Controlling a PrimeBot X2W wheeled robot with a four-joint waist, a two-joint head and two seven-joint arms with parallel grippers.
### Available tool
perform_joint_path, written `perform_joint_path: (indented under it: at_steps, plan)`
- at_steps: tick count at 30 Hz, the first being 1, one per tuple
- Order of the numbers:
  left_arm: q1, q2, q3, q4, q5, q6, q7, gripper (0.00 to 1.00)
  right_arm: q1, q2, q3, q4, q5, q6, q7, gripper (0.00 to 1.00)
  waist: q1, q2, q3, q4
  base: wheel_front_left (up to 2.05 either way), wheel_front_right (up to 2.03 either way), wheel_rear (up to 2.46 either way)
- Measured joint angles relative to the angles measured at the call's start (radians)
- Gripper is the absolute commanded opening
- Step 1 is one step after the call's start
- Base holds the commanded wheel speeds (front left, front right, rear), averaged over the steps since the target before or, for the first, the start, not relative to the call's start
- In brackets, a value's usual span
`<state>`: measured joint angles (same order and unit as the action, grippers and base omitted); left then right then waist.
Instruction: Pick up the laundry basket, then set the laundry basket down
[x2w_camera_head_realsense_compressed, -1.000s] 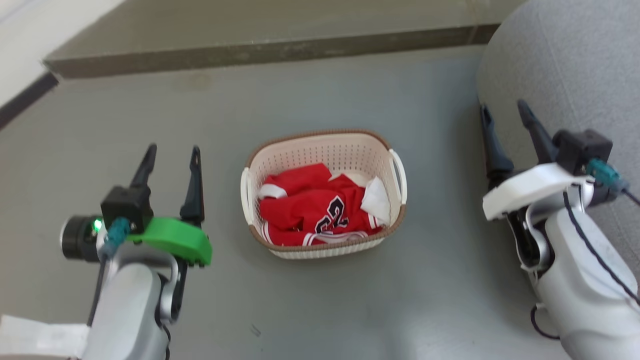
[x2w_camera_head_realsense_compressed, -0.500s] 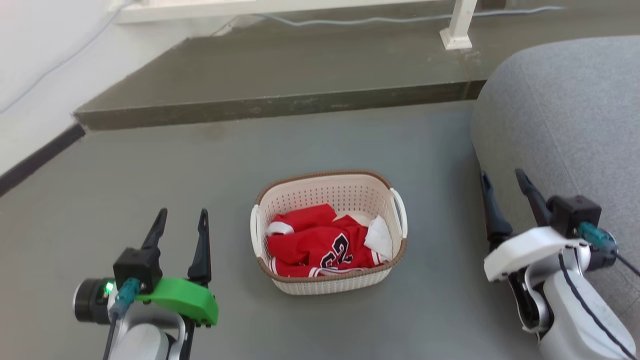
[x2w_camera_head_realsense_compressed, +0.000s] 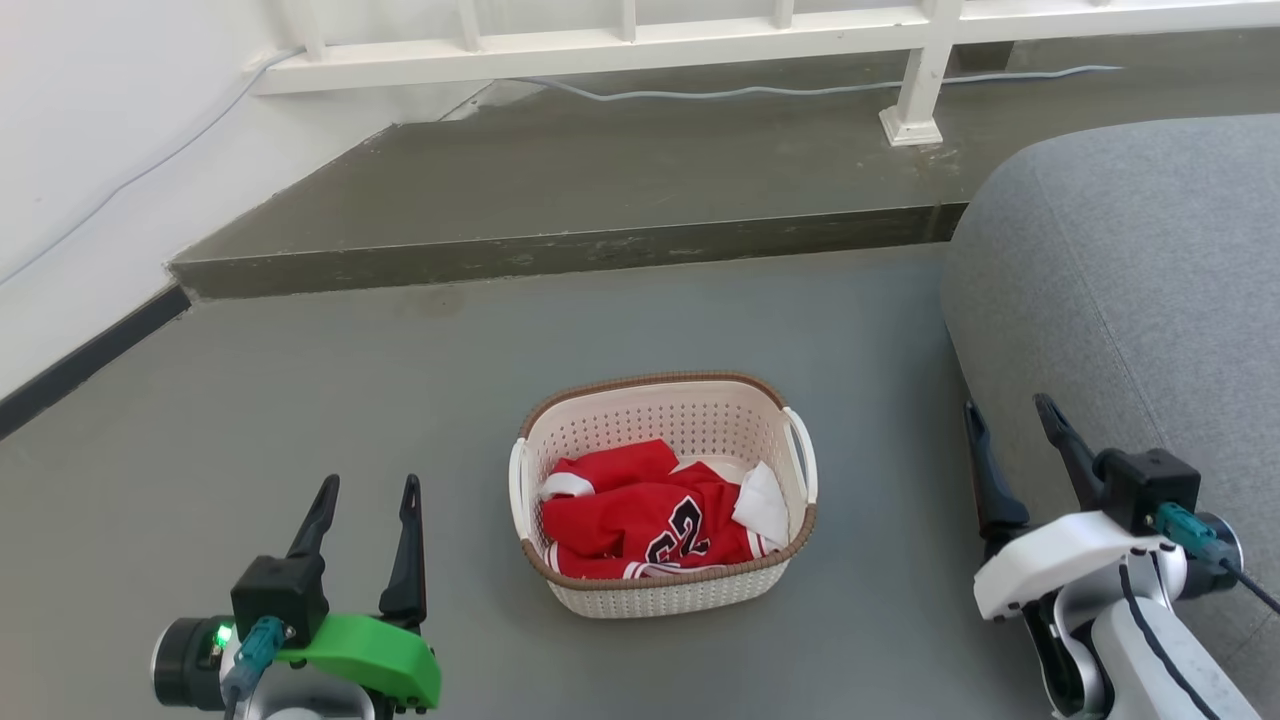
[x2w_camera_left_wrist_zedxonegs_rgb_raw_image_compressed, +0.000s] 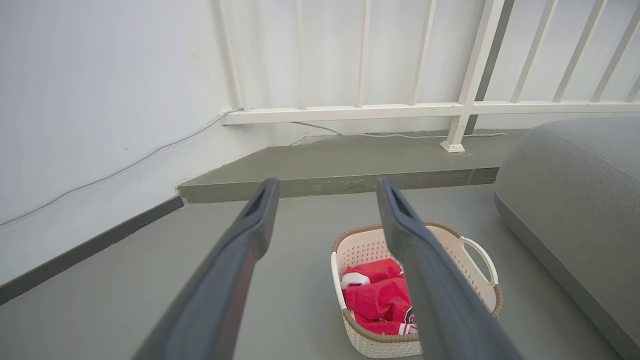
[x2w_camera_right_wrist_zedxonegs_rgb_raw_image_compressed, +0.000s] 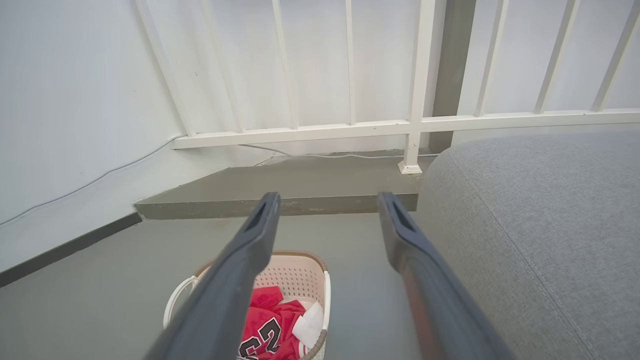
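I see laundry basket (x2w_camera_head_realsense_compressed: 660, 598) on floor (x2w_camera_head_realsense_compressed: 300, 400); left gripper (x2w_camera_head_realsense_compressed: 369, 483), right gripper (x2w_camera_head_realsense_compressed: 1005, 404) flank it, apart, jaws wide, empty. I'd judge 2/2 steps done.

Before me spreads a grey floor (x2w_camera_head_realsense_compressed: 400, 400), ending at a low raised step (x2w_camera_head_realsense_compressed: 600, 180). A white railing (x2w_camera_head_realsense_compressed: 640, 42) stands on that step, with a pale cable (x2w_camera_head_realsense_compressed: 760, 92) running along its foot. A white wall (x2w_camera_head_realsense_compressed: 100, 150) with a dark skirting (x2w_camera_head_realsense_compressed: 90, 355) lies to my left, and a grey upholstered sofa (x2w_camera_head_realsense_compressed: 1150, 280) bulks at my right. A red jersey (x2w_camera_head_realsense_compressed: 640, 515) lies crumpled, a white cloth (x2w_camera_head_realsense_compressed: 765, 505) touching it.
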<state>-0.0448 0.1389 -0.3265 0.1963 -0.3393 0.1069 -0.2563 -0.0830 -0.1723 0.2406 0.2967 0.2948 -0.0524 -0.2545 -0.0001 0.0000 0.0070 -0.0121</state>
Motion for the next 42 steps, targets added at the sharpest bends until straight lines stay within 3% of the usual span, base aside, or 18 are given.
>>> perform_joint_path:
  at_steps: [33,34,42]
  plan:
    - [0.069,0.0,0.023,-0.063,0.03,0.009,0.0,1.0,0.072,-0.003,-0.016,-0.074,-0.016,-0.002,0.0,1.0,0.0,0.0,0.005,-0.004,0.0,0.0,0.0]
    - [0.069,-0.002,0.021,-0.054,0.03,0.009,0.0,0.0,0.073,0.0,-0.014,-0.064,-0.016,-0.002,0.0,0.0,0.0001,0.0,0.005,-0.004,0.0,0.0,0.0]
    - [0.09,-0.016,0.016,-0.029,-0.009,-0.001,0.002,0.0,0.106,0.019,-0.019,-0.037,0.019,0.002,0.006,0.0,0.0,0.0,0.004,-0.003,0.0,0.0,0.0]
